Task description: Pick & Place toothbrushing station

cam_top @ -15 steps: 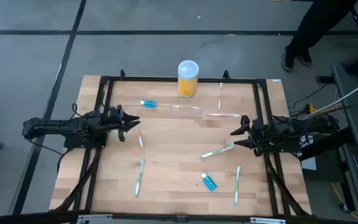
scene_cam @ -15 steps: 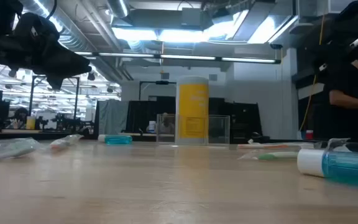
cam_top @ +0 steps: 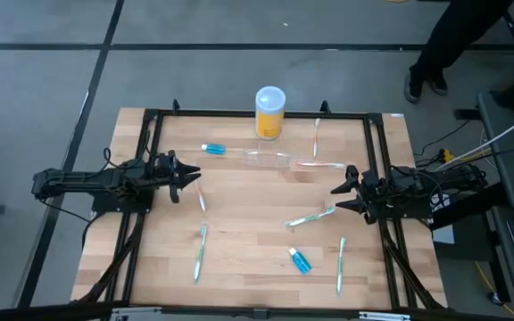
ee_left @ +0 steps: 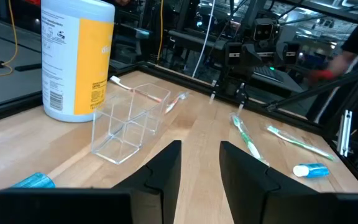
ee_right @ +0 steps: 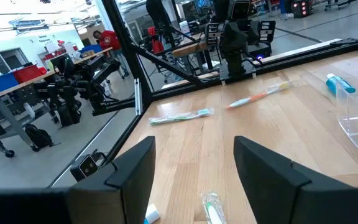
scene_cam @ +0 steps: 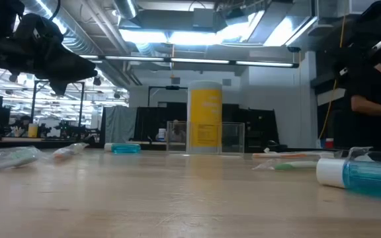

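Table (cam_top: 257, 223) first: your whole work area is cluttered, with toothbrushes and small tubes scattered across the wood, so any sweep of an arm risks knocking something.

Yellow container (cam_top: 269, 112), top centre of the high view: it stands just behind the clear holder (cam_top: 269, 159). Reach too deep and you tip it.

The clear holder sits upper centre of the table, between the two arms, upright and untouched. In the left wrist view it shows as an empty divided box (ee_left: 131, 121) beside the container. It is see-through and hard to read against the wood; you may misjudge its walls and close on air, or pinch one thin wall so it skids or tilts.

Left gripper (cam_top: 192, 176), mid-left: fingers part-open with a narrow gap, holding nothing. That gap looks too narrow for the holder; widen it first.

Right gripper (cam_top: 339, 197), mid-right: part-open, empty, waiting. A toothbrush (cam_top: 311, 217) lies just beside it, easy to nudge.
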`<action>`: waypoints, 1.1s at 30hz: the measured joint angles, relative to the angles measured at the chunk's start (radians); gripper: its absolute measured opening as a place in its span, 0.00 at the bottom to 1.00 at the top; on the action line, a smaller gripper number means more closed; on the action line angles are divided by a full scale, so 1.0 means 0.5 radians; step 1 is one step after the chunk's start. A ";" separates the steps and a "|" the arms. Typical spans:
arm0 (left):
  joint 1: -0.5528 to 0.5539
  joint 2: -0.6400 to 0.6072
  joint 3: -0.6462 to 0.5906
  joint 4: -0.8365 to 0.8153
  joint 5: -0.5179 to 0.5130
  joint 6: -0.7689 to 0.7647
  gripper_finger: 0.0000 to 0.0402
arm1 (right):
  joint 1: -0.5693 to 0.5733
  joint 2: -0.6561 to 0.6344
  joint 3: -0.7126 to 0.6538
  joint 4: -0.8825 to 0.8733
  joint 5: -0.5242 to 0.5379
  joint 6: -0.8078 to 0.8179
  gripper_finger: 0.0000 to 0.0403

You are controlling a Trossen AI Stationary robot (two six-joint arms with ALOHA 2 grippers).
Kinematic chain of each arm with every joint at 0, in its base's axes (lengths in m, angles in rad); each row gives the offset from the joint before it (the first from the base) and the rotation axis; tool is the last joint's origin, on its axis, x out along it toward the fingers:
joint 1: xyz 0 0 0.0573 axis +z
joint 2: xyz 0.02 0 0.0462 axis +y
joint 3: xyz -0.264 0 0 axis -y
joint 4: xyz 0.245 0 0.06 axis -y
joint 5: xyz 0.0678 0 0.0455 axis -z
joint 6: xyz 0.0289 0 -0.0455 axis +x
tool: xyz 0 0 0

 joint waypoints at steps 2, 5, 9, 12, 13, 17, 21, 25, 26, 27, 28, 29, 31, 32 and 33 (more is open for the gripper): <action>0.000 0.000 -0.001 -0.001 0.000 0.000 0.26 | 0.000 0.000 0.000 0.000 0.001 0.000 0.55; 0.000 0.000 -0.001 0.000 0.000 0.000 0.26 | 0.000 0.000 0.000 0.000 0.000 0.000 0.55; 0.000 0.000 0.000 0.000 0.000 0.000 0.26 | 0.000 0.000 0.000 0.000 0.000 0.000 0.55; 0.000 0.000 0.000 0.000 0.000 0.000 0.26 | 0.000 0.000 0.000 0.000 0.000 0.000 0.55; 0.000 0.000 0.000 0.000 0.000 0.000 0.26 | 0.000 0.000 0.000 0.000 0.000 0.000 0.55; 0.000 0.000 0.000 0.000 0.000 0.000 0.26 | 0.000 0.000 0.000 0.000 0.000 0.000 0.55; 0.000 0.000 0.000 0.000 0.000 0.000 0.26 | 0.000 0.000 0.000 0.003 0.003 -0.008 0.55; 0.000 0.000 0.000 0.000 0.000 0.000 0.26 | -0.004 0.022 0.000 0.202 0.281 -0.070 0.55; 0.000 0.000 0.000 0.000 0.000 0.000 0.26 | -0.004 0.027 0.000 0.246 0.321 0.024 0.55; 0.000 0.000 0.000 0.000 0.000 0.000 0.26 | -0.004 0.029 0.000 0.285 0.357 0.126 0.55; 0.000 0.000 0.000 0.000 0.000 0.000 0.26 | -0.004 0.030 0.000 0.345 0.405 0.207 0.55; 0.000 0.000 -0.001 0.000 0.000 0.000 0.26 | -0.006 0.032 0.000 0.426 0.472 0.278 0.55; 0.000 0.000 0.000 0.000 0.000 0.000 0.26 | -0.006 0.057 0.003 0.544 0.624 0.471 0.55; 0.000 0.000 0.000 0.000 0.000 0.000 0.26 | -0.006 0.071 0.002 0.576 0.735 0.633 0.55; 0.000 0.000 0.000 0.000 0.000 0.000 0.26 | -0.006 0.090 0.002 0.603 0.858 0.854 0.55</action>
